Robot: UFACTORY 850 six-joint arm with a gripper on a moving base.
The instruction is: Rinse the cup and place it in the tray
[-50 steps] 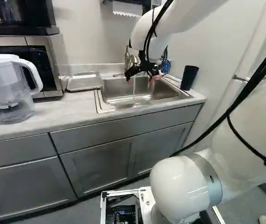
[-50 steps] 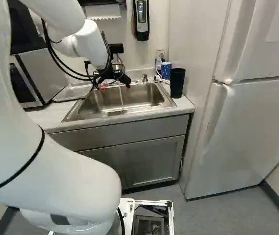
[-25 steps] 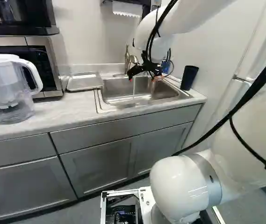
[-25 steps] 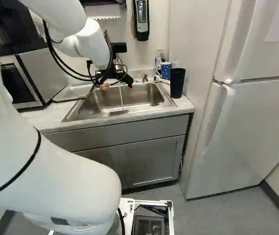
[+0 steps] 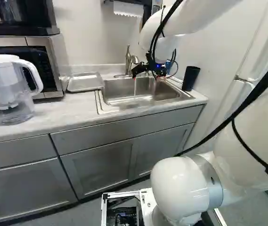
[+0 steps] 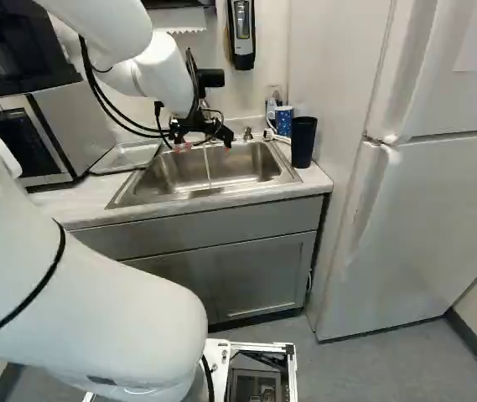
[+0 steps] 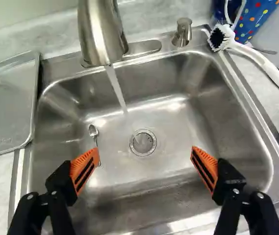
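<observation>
My gripper (image 5: 145, 74) hangs over the back of the sink (image 5: 122, 100) in the left base view. Seen from the wrist, the gripper (image 7: 145, 164) is open, its orange pads wide apart with the sink basin and a small spoon beneath them. A black cup (image 6: 303, 141) stands upright on the counter right of the sink. Behind it is a blue dotted cup (image 6: 283, 120), also partly visible in the wrist view. The metal tray (image 5: 85, 82) lies flat left of the sink and holds nothing. Water (image 7: 116, 89) runs from the faucet (image 7: 99, 32) into the basin.
A small spoon (image 7: 94, 134) lies in the basin beside one finger, near the drain (image 7: 142, 142). A white-handled brush (image 7: 257, 58) rests at the sink's back corner. On the counter are a clear pitcher (image 5: 6, 89) and a microwave (image 5: 53, 61). A refrigerator (image 6: 422, 209) stands at the right.
The gripper has shifted a little rightward and slightly up over the sink in both base views, fingers still apart. The base, cups and tray have stayed put.
</observation>
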